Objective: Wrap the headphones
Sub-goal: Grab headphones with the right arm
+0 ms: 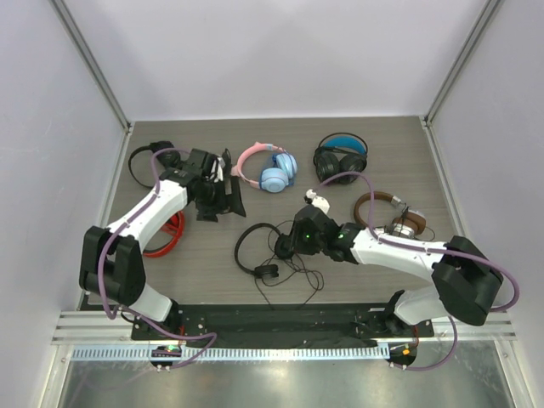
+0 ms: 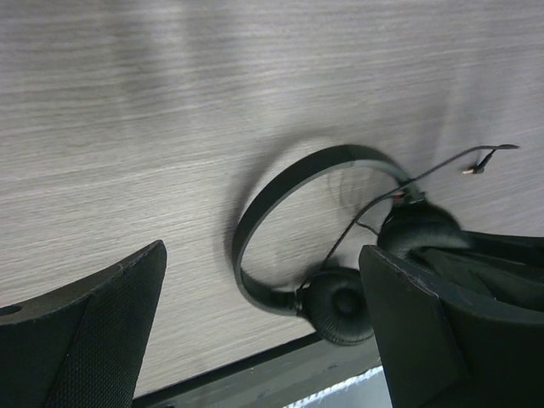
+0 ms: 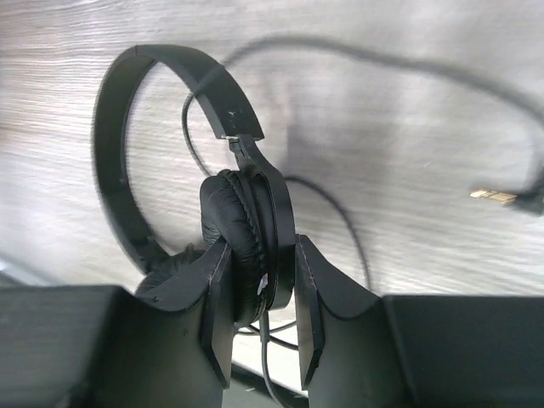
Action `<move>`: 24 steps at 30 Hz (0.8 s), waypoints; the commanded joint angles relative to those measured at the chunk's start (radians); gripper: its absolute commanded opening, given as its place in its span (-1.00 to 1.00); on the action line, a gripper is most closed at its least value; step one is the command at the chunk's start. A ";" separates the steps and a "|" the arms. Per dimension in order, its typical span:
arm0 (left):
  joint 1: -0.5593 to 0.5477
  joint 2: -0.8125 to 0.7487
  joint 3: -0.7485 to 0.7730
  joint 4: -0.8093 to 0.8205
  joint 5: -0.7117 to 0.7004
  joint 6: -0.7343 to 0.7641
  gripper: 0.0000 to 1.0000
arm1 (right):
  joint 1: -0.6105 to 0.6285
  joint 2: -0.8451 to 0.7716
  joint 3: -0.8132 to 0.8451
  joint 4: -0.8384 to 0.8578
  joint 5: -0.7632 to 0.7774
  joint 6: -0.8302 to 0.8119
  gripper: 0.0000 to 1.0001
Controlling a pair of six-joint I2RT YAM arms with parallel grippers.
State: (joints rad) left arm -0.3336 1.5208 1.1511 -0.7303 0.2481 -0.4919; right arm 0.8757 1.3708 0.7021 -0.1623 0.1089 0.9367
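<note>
The headphones (image 1: 267,272) lay on the counter (image 1: 204,272), near its front edge and about in the middle. The right claw (image 3: 259,285) had closed on them. Its two fingers (image 3: 310,297) pressed on both sides of one round earcup (image 3: 242,225), which stood up on its edge between them. The thin black headband (image 3: 115,153) curved up and away from that earcup in a big loop, down toward the other earcup low beside the claw. The long thin cable (image 3: 353,229) lay loose in curls on the counter, and its little gold plug (image 3: 493,195) rested off to one side. The left claw (image 2: 262,255) was wide apart and held nothing. It hung above the counter on the left side, well away from the right claw. Other headphones sat farther back on the counter: a pink and blue pair (image 1: 270,172), a big black pair with blue inside (image 1: 340,157), a brown pair (image 1: 393,217) next to the right arm, a black pair (image 1: 146,161) in the far left corner, and a red pair (image 1: 166,240) partly hidden under the left arm.
</note>
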 commanded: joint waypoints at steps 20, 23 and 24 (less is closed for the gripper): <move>-0.157 0.136 -0.125 0.098 0.000 -0.034 0.79 | 0.223 -0.043 0.174 -0.175 0.588 -0.392 -0.98; -0.162 0.108 -0.133 0.130 0.032 -0.039 0.76 | 0.224 -0.113 0.158 -0.151 0.584 -0.398 -0.98; -0.162 0.099 -0.131 0.137 0.048 -0.039 0.75 | 0.223 -0.124 0.172 -0.151 0.572 -0.400 -0.97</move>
State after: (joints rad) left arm -0.4934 1.6817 1.0233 -0.6571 0.2626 -0.5175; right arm 1.0939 1.3174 0.8551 -0.4061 0.6312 0.5468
